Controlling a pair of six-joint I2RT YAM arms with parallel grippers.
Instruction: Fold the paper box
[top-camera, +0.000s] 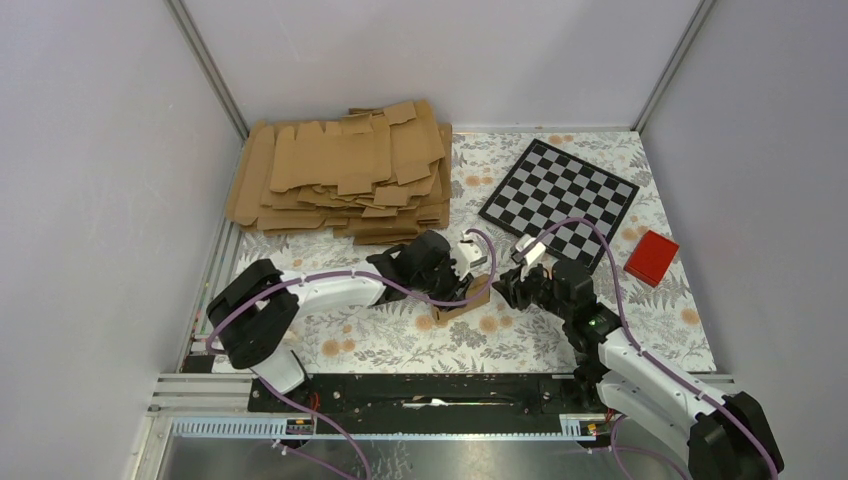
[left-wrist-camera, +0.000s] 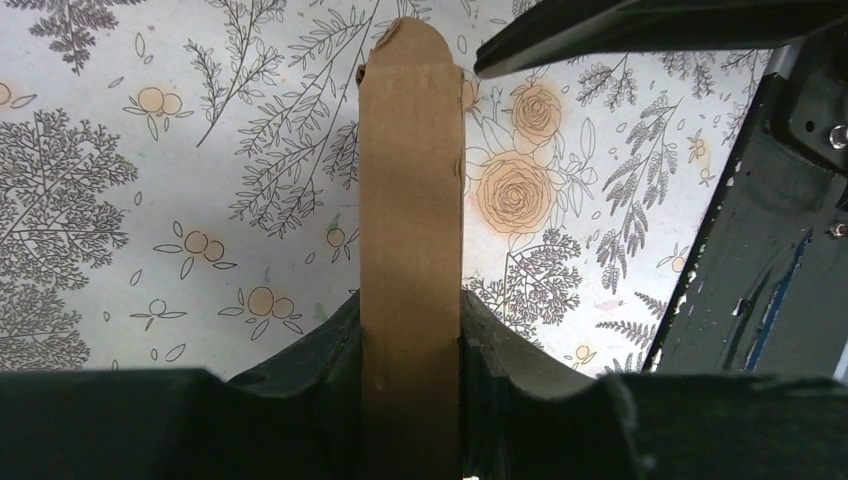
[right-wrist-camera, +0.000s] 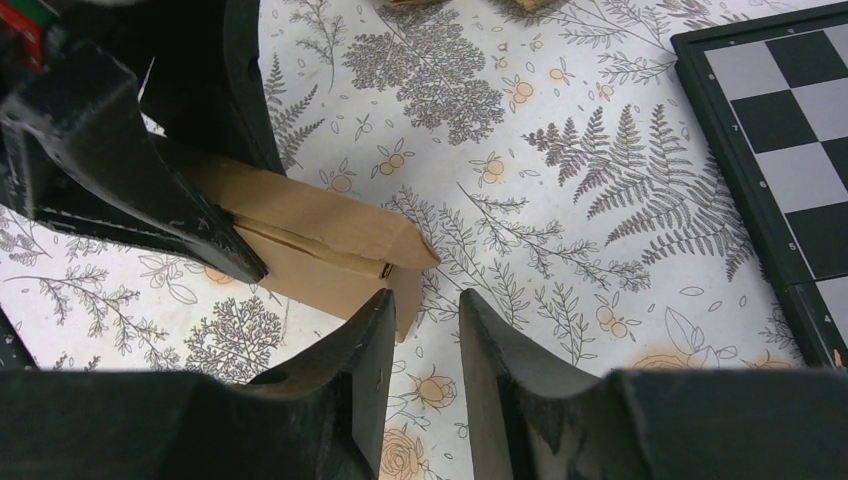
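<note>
Holding the paper box (left-wrist-camera: 410, 200) over the bench (left-wrist-camera: 150, 230), the left fingers (left-wrist-camera: 505, 350) squeeze its flat sides. The right fingers (right-wrist-camera: 495, 380) are apart, empty, just beside its pointed flap. It looks light and bendy, so pinch near a crease.

The paper box (top-camera: 463, 300) is near the middle of the desk (top-camera: 400, 345), with the left arm's fingers (left-wrist-camera: 330, 355) on either side of it and the right arm's fingers (right-wrist-camera: 372, 345) just to its right. Behind it to the left lies the pile of cardboard blanks (top-camera: 340, 170). Behind it to the right lies the chessboard (top-camera: 558, 190), with the small red tray just beside the board's right-hand edge.
</note>
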